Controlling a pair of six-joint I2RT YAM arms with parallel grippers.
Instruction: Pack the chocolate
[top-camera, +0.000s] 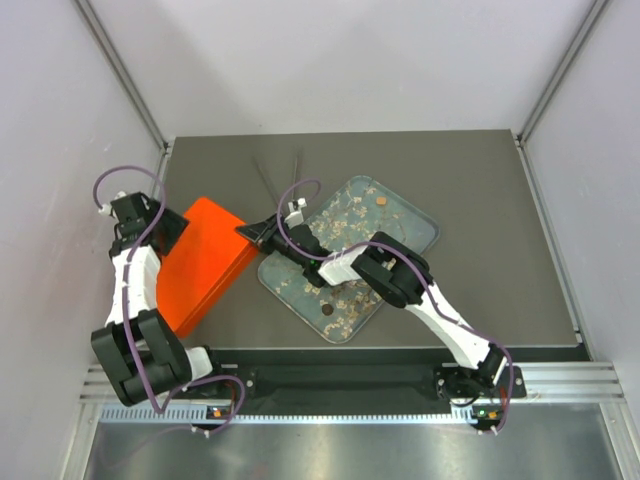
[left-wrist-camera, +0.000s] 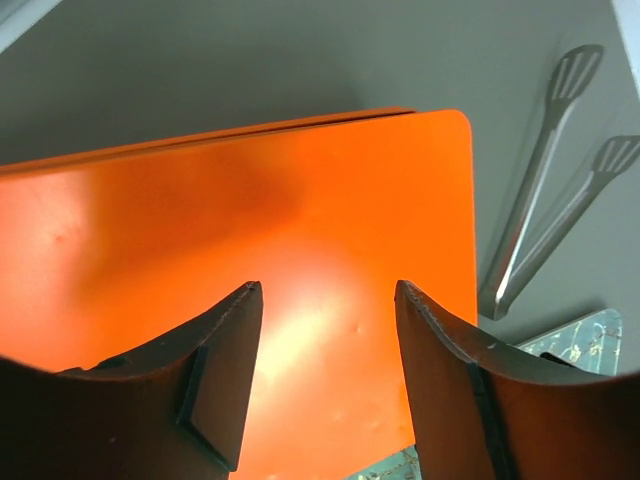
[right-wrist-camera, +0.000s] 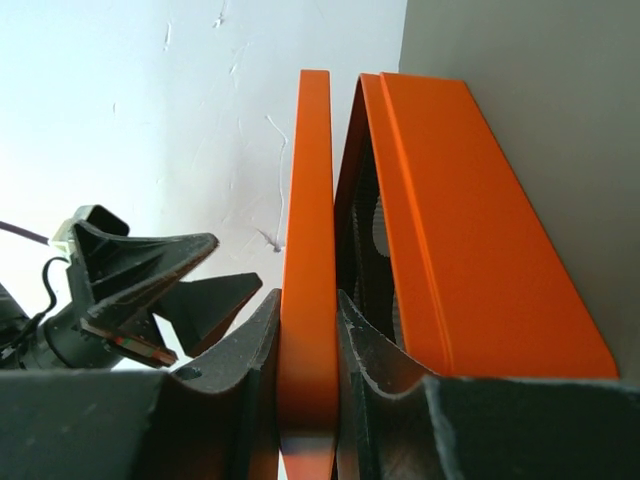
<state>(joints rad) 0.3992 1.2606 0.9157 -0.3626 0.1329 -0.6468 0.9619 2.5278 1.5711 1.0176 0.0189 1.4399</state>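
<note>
Chocolate, a caramel-brown piece (top-camera: 380, 201) and a darker piece (top-camera: 325, 310), is found loose on the flower-patterned blue-green tray (top-camera: 425, 228) on the bench (top-camera: 480, 180), beside the orange box (top-camera: 205, 265), whose lid (right-wrist-camera: 307, 250), ajar, is pinched by the right fingers (right-wrist-camera: 250, 350), the left fingers (left-wrist-camera: 225, 360) being held apart, empty.

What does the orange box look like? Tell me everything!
The orange box is flat, smooth and glossy, like plastic, with rounded corners. It lies on the left of the table, next to the blue-green flowered tray. Its thin lid is partly open, pinched at its edge by the right end effector. The left end effector hovers open above it.
</note>
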